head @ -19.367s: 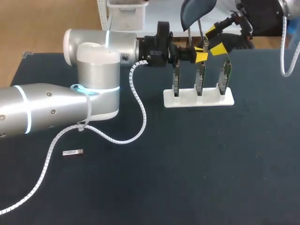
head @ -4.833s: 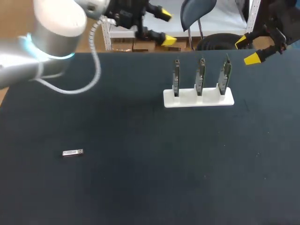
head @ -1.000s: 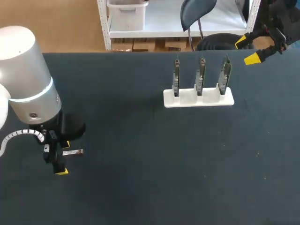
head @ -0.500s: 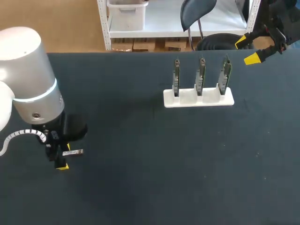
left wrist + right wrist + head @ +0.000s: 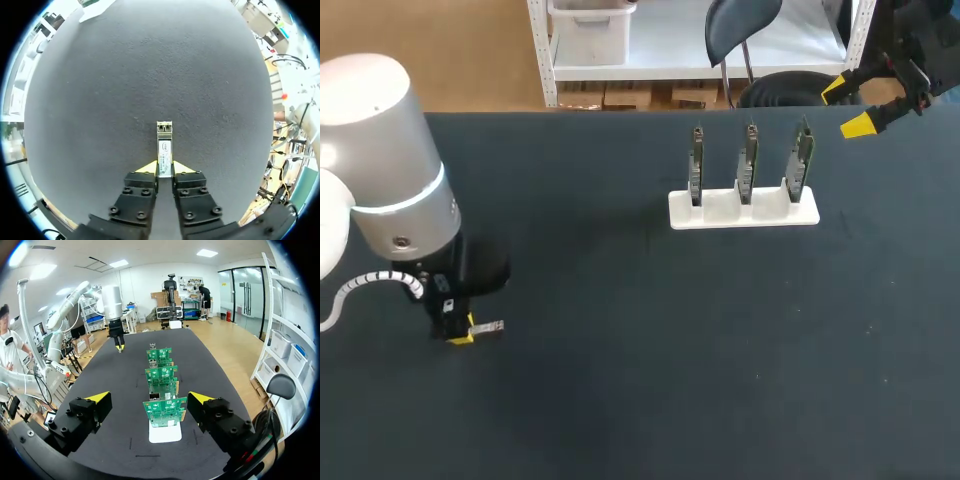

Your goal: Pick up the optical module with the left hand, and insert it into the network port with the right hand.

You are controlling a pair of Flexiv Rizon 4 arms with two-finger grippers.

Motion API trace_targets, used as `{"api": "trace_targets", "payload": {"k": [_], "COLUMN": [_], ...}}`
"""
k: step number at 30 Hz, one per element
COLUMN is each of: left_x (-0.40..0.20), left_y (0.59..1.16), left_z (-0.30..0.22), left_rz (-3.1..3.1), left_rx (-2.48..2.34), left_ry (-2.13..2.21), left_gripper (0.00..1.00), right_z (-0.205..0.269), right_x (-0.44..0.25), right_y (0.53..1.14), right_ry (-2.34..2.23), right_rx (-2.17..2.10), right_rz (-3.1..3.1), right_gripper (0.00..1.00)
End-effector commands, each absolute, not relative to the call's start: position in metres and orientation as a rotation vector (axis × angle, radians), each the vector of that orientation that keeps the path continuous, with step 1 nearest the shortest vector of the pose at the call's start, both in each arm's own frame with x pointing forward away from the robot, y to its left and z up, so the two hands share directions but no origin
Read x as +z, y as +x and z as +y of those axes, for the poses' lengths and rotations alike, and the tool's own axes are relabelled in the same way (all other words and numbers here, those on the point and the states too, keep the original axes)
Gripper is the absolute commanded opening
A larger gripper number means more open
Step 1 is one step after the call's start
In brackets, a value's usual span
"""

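Note:
The optical module (image 5: 489,326), a small silver bar, lies flat on the dark table at the left. My left gripper (image 5: 459,334) stands straight down over its rear end. In the left wrist view both yellow-tipped fingers press the sides of the module (image 5: 164,142), so the left gripper (image 5: 164,168) is shut on it, with the port end sticking out ahead. My right gripper (image 5: 848,106) hangs open at the far right, behind the white stand (image 5: 743,213) with three upright green port boards (image 5: 748,160). In the right wrist view the right gripper (image 5: 149,399) is open, with the nearest board (image 5: 165,411) ahead of it.
The white stand (image 5: 165,433) and its row of boards sit at the back middle of the table. My left arm's thick grey body (image 5: 390,170) rises over the table's left part. Bare dark tabletop (image 5: 700,350) lies between the module and the stand.
The left gripper's fingers have closed from wide open onto the module's sides. The left arm moved far across and down to the module. The right arm has moved away from the stand.

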State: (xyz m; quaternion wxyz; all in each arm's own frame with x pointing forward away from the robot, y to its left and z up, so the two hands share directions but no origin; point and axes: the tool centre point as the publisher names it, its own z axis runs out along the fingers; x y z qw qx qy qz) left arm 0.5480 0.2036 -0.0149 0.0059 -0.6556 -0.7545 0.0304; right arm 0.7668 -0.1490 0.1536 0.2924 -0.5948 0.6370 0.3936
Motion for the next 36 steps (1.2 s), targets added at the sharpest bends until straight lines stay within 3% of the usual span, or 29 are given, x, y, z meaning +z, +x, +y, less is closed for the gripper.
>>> {"api": "trace_targets", "payload": {"k": [1, 19, 27, 36], "left_x": [-0.010, 0.122, 0.182, 0.227], "left_y": [0.562, 0.732, 0.795, 0.816], "left_z": [0.204, 0.176, 0.109, 0.020], "left_rz": [-2.439, -3.265, -3.356, -3.199], "left_rx": [0.114, 0.317, 0.568, 1.004], "left_ry": [-2.025, -1.920, -2.184, -2.531], "left_gripper": [0.00, 0.00, 0.00, 0.00], "right_z": [-0.149, -0.149, -0.149, -0.149], "right_x": [0.154, 0.154, 0.154, 0.154], "right_y": [0.766, 0.766, 0.766, 0.766], "right_ry": [-1.583, -1.583, -1.583, -1.583], "right_rx": [1.046, 1.046, 1.046, 1.046], "right_rz": [1.697, 1.697, 1.697, 1.697], "right_gripper": [1.00, 1.00, 1.00, 1.00]}}
